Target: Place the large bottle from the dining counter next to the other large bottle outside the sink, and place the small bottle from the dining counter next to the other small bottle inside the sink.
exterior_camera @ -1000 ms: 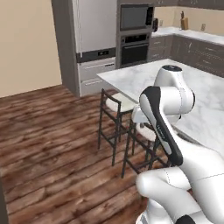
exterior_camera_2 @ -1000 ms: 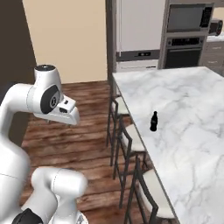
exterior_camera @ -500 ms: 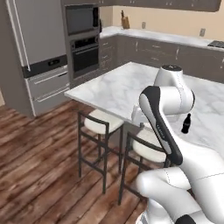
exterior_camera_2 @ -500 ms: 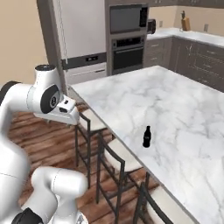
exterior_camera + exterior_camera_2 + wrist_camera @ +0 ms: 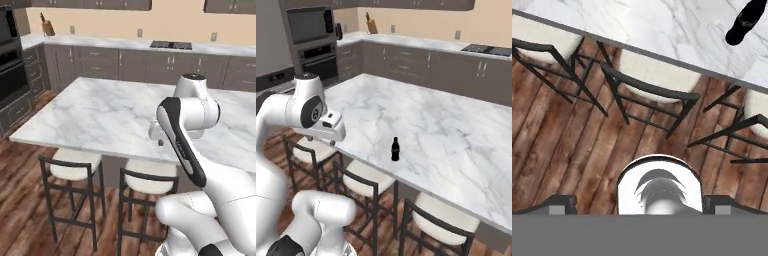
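A dark bottle [image 5: 395,149] stands upright near the front edge of the marble dining counter [image 5: 431,120]; I cannot tell whether it is the large or the small one. In the hand view the bottle [image 5: 746,21] lies at the top right, on the counter [image 5: 662,25]. My gripper [image 5: 332,142] hangs off the counter's near edge, left of the bottle and well apart from it, pointing down at the floor. Its fingertips [image 5: 559,202] stand wide apart with nothing between them, so it is open. From the left base camera the gripper [image 5: 159,142] sits behind the arm, partly hidden by it. The sink is out of view.
Black-framed stools with pale seats [image 5: 75,170] [image 5: 371,177] [image 5: 657,75] stand along the counter's near side on a wooden floor. Grey cabinets with a cooktop [image 5: 170,45] and a knife block [image 5: 47,27] line the back wall. Wall ovens [image 5: 308,30] stand at the left.
The base has turned: fridge and ovens slid off to the left, and the dining counter now lies straight ahead. The arm holds its pose, and the gripper stays open.
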You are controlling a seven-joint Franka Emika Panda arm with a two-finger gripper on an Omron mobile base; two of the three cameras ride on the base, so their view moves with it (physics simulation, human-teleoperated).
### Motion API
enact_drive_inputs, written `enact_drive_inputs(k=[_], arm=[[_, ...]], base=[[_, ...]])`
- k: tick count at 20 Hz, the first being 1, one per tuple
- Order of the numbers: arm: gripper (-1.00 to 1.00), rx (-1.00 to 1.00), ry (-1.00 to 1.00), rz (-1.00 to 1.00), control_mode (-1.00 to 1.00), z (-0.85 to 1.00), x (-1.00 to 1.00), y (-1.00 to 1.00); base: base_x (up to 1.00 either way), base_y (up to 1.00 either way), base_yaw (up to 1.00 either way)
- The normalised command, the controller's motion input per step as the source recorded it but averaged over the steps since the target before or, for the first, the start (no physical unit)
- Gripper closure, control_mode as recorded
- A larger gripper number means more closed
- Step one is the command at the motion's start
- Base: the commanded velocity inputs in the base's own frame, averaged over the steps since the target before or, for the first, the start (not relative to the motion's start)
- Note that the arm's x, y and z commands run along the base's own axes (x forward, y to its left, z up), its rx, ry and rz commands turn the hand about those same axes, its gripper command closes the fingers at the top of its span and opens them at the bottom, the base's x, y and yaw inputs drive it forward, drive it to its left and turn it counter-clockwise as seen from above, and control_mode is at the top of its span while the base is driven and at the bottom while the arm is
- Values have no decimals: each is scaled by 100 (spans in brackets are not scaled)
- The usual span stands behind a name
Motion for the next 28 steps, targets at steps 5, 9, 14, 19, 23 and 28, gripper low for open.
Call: enact_drive_inputs(k=[5,9,14,19,23,28], arm=[[-100,0,0,0,100,0,0,0],[-100,0,0,0,100,0,0,0],[-100,0,0,0,100,0,0,0],[-100,0,0,0,100,0,0,0],[-100,0,0,0,100,0,0,0],[-100,0,0,0,100,0,0,0]], base=[[-9,0,-53],[-17,-2,-44],[-2,-6,-50],[5,0,-19],[26,6,2],[29,11,16]])
